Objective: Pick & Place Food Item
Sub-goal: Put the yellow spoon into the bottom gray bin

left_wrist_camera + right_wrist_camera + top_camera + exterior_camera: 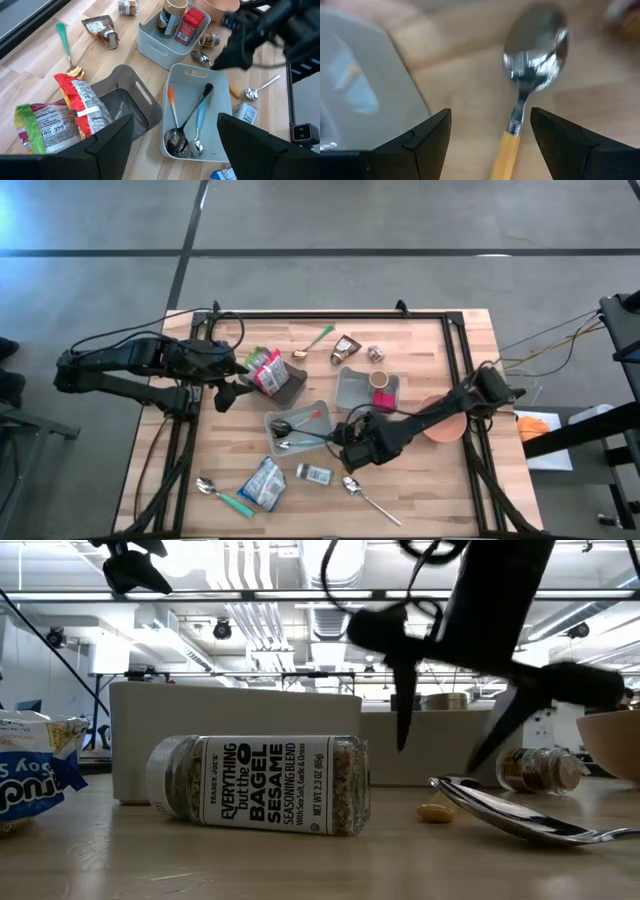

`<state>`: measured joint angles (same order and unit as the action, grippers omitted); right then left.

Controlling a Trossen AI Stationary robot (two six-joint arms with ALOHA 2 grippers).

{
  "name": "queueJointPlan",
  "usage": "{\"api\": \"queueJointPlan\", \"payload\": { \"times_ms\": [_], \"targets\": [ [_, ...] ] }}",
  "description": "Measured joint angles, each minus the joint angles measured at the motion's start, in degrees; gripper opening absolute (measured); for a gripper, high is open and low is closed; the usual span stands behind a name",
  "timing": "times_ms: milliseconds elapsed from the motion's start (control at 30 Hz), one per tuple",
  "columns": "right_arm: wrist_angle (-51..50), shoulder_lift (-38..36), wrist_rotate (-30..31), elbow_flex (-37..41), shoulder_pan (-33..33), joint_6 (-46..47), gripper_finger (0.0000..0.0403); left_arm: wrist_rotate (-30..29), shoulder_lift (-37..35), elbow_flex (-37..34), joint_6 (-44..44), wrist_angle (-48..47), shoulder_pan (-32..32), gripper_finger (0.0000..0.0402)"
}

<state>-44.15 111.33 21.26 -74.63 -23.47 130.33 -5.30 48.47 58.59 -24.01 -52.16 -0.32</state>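
Pale butcher-block wood makes up the table [440, 370] I am working over, framed by black rails, with grey floor crossed by dark lines beyond its far edge. From overhead I see my left gripper [222, 394] near the left edge, jaws standing wide, just beside a dark grey bin [285, 388] holding snack packets [264, 370]. My right gripper [345, 435] sits toward the middle, jaws also spread and holding nothing, next to a light grey tray [300, 427] of spoons. Toward the far edge lie a green-handled spoon [313, 343] and a brown sachet [344, 349]; a second grey bin [354, 390] with jars sits near the centre, and a peach bowl [444, 420] lies under the right arm. Along the near edge are a teal-handled spoon [222, 495], a blue-and-white packet [262, 483], a seasoning jar [315, 474] and a silver spoon [362, 492].

Only the level view shows the room: white ducts, ceiling lights and beams, plus the jar's label reading Everything but the Bagel Sesame [262, 785] and a tan spoon handle seen end-on beside the spoon bowl [490, 810]. My left wrist view alone shows the tray's contents clearly: an orange-handled spoon [173, 117] and a blue-handled one [198, 131]. My right wrist view alone shows a yellow-handled spoon [532, 65] on bare wood between my spread fingers [415, 140].
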Motion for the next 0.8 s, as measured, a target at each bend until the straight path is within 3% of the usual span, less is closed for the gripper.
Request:
{"api": "queueJointPlan", "payload": {
  "times_ms": [400, 800],
  "targets": [
    [-1.83, 4.0, -0.73, -1.68, -0.28, 0.04, 0.0264, 1.92, 0.0, 0.0, -1.52, -0.03, -0.02, 0.0292],
    [-1.8, 3.74, 1.77, 1.45, 0.37, -0.28, 0.0162, 2.36, 0.0, 0.0, -1.57, -0.18, -0.02, 0.0292]
  ]
}}
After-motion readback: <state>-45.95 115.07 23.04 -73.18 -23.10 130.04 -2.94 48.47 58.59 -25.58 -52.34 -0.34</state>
